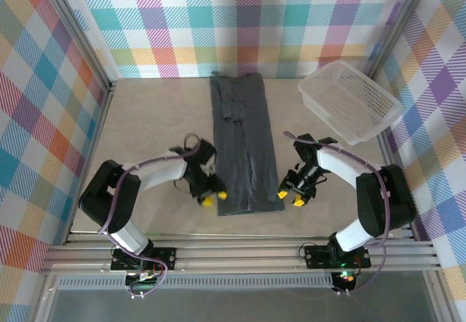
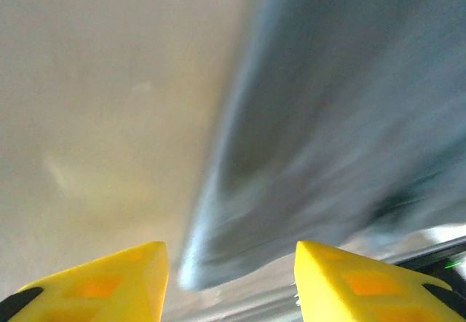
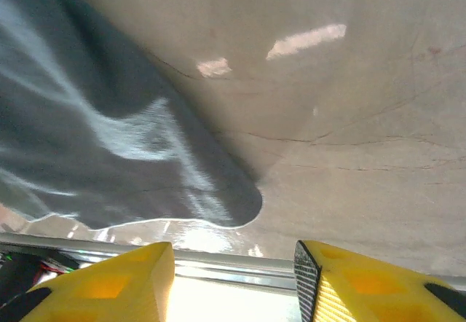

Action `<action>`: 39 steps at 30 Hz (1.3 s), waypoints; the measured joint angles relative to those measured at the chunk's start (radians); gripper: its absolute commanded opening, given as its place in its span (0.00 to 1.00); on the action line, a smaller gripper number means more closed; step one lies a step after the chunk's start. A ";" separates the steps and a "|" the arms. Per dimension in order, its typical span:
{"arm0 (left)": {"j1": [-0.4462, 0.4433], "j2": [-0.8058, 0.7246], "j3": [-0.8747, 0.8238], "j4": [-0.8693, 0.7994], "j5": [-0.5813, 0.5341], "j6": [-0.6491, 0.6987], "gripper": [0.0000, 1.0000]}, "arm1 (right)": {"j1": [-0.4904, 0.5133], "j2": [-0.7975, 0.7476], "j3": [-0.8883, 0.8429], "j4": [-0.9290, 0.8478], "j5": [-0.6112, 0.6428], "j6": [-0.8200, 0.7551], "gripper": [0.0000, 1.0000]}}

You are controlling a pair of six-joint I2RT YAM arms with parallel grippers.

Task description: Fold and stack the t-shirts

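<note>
A dark slate-grey t-shirt [image 1: 244, 140] lies folded lengthwise into a long narrow strip down the middle of the table. My left gripper [image 1: 215, 197] hovers just off the strip's near left corner. It is open, with the blurred cloth [image 2: 328, 154] lying ahead of its yellow fingertips [image 2: 116, 282] and nothing between them. My right gripper [image 1: 290, 199] sits just off the near right corner, also open. In the right wrist view, the rounded corner of the cloth [image 3: 95, 154] lies ahead and left of the gripper [image 3: 233, 278], not touching it.
A white mesh basket [image 1: 349, 100] stands tilted at the back right, near the checked wall. Beige tabletop [image 1: 145, 132] stretches on both sides of the strip. An aluminium rail [image 1: 240, 245] runs along the near edge behind both grippers.
</note>
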 measured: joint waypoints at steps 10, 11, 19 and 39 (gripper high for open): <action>-0.085 0.008 -0.034 0.119 0.024 -0.063 0.41 | 0.034 0.088 -0.019 0.050 -0.023 -0.038 0.44; -0.085 0.016 -0.034 0.126 0.025 -0.071 0.38 | 0.043 0.096 -0.019 0.056 -0.027 -0.037 0.44; -0.085 0.069 0.018 0.060 0.016 -0.092 0.15 | 0.093 0.135 0.005 0.080 -0.039 -0.016 0.31; -0.086 -0.104 -0.191 0.163 0.085 -0.072 0.00 | 0.159 0.012 -0.054 -0.006 -0.102 -0.034 0.00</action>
